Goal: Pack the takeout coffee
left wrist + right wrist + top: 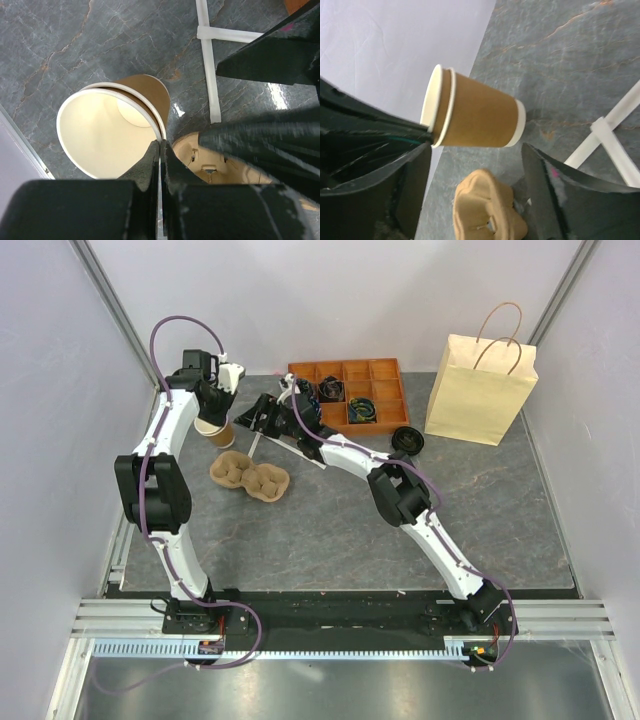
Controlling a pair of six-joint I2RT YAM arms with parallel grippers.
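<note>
Two pale walls (pixel 50 420) flank grey veined tabletop (pixel 330 530).

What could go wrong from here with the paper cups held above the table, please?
1. The left fingers pinch only the rim of the nested cups; that thin rim may crumple or slip.
2. The right fingers stand open near the cups; closing there may tug both cups loose, not one.
3. A dropped cup could hit the pulp carrier close by and roll.

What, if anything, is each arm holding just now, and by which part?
The left fingers pinch the rim of two nested brown paper cups; the right gripper is open, holding nothing.
</note>
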